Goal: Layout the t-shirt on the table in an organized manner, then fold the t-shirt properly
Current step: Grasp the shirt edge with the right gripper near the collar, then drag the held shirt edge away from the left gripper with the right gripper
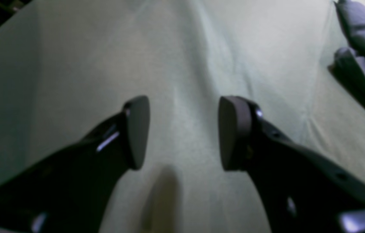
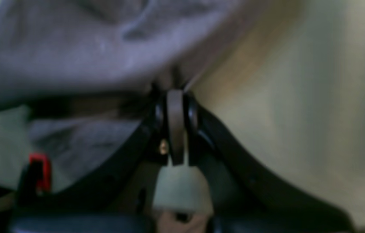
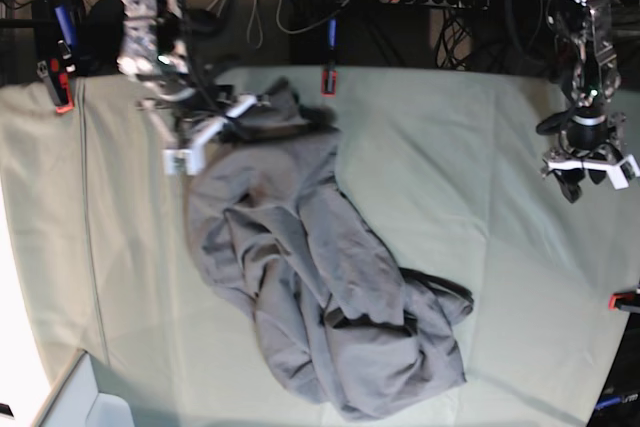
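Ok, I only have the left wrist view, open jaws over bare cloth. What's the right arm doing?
Observer: The right gripper is shut on an edge of the t-shirt.
Operator: Where on the table?
Observer: At the far end of the table, on the shirt's top end; the base view shows it.
Operator: Is the shirt flat?
Observer: No, it lies crumpled in a long heap running toward the near edge.
Operator: And my arm?
Observer: The left gripper hangs over bare cloth, well apart from the shirt.

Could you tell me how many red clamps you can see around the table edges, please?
3: one clamp at the far left edge, one mid far edge, one at the right edge. Others may be hidden.
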